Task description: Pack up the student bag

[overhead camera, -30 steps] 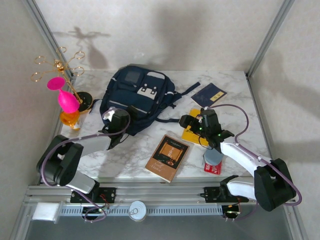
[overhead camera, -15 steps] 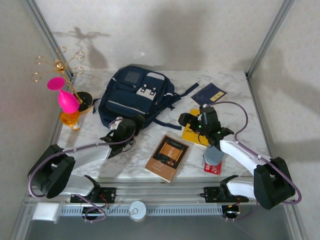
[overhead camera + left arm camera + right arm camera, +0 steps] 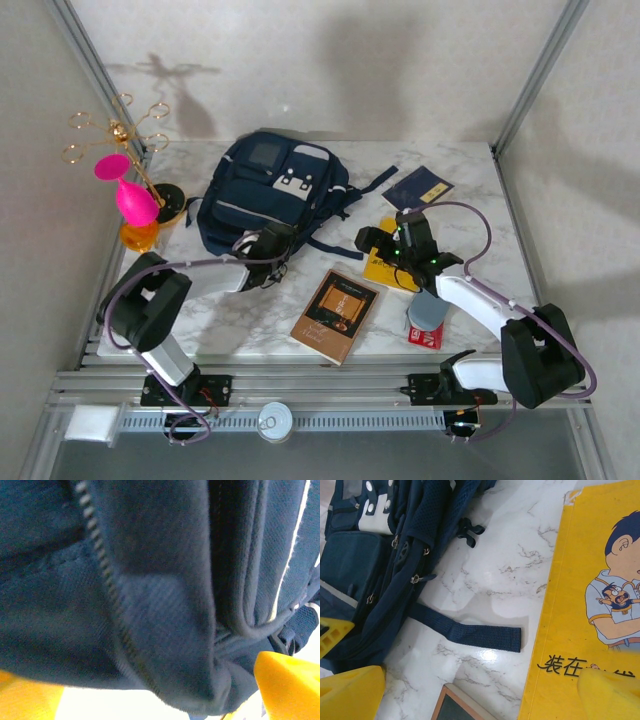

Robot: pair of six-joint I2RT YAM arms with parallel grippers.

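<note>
Sliding rightward over the counter [image 3: 250,310], the left pincer [image 3: 272,243] had reached the near edge of the navy backpack [image 3: 275,190], which lay flat at the back left, its fabric and zip between the spread fingers [image 3: 285,680]. The right pincer [image 3: 368,243] hung spread wide above a yellow comic book [image 3: 590,605], beside a loose strap [image 3: 465,632].

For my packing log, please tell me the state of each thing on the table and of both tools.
bag: lying flat, front up
yellow book: closed, flat, cover up
brown book: closed, flat, cover up
blue booklet: closed, flat
left tool: open, against the bag's near edge
right tool: open, over the yellow book
</note>
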